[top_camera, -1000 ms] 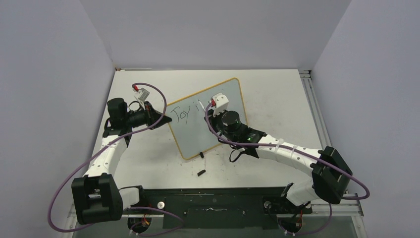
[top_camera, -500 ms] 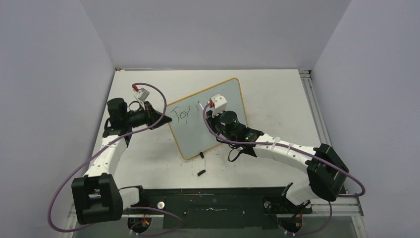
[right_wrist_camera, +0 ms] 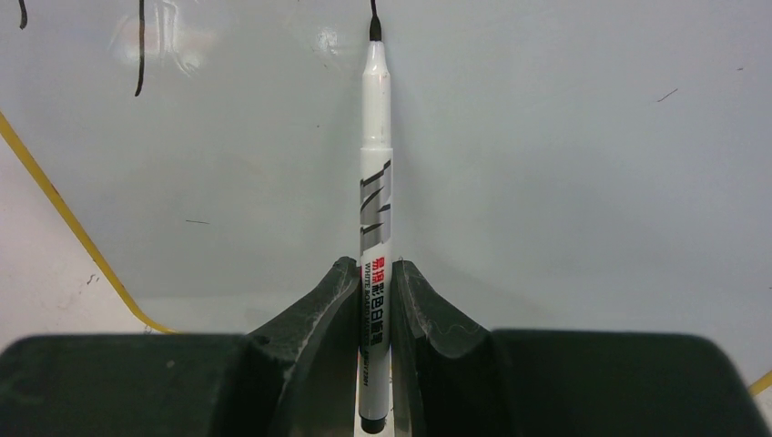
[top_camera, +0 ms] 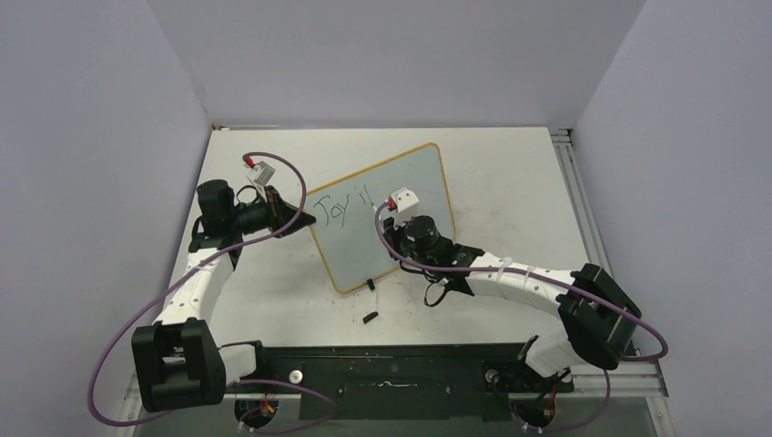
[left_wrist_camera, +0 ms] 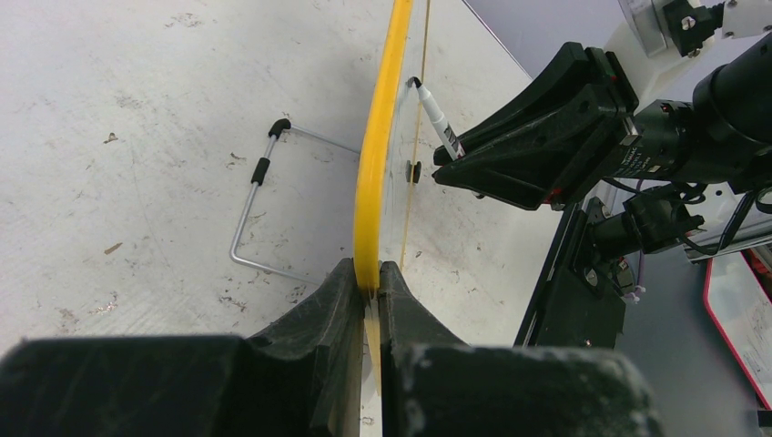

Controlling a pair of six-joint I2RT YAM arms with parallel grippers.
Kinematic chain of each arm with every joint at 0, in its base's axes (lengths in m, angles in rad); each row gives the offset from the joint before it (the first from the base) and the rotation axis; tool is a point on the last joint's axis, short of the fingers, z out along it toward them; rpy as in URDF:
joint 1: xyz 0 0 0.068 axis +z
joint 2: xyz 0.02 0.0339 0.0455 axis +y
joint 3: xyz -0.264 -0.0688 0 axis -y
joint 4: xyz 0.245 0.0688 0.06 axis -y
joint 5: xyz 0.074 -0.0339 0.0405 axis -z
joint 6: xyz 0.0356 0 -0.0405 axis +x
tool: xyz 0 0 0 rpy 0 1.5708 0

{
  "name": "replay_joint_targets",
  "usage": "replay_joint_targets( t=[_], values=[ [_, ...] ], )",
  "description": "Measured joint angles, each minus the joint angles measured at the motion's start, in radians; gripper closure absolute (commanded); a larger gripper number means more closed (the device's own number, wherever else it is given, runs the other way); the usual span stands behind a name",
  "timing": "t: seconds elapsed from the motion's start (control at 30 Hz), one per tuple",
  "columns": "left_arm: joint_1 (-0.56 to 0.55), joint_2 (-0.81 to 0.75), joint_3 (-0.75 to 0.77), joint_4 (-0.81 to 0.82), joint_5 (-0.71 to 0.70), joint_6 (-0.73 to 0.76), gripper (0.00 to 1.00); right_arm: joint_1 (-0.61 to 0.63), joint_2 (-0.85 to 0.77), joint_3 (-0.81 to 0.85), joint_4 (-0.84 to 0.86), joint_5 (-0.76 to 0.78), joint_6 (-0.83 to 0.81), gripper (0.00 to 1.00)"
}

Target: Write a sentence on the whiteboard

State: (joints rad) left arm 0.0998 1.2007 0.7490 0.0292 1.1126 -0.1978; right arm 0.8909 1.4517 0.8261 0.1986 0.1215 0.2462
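Showing "Joy" sentence, "WHITE BOARD" marker

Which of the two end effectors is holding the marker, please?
The right end effector: its jaws are shut on the white marker, tip at the whiteboard. The left end effector instead clamps the board's yellow frame.
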Motion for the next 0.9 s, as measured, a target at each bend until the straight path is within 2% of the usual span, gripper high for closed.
replay_joint_targets(
  t=[0.9],
  values=[
    [0.0, 0.0, 0.0, 0.0, 0.0, 0.0, 1.0, -0.016, 0.025, 0.1, -0.033, 0.002, -0.025, 0.95]
  ],
)
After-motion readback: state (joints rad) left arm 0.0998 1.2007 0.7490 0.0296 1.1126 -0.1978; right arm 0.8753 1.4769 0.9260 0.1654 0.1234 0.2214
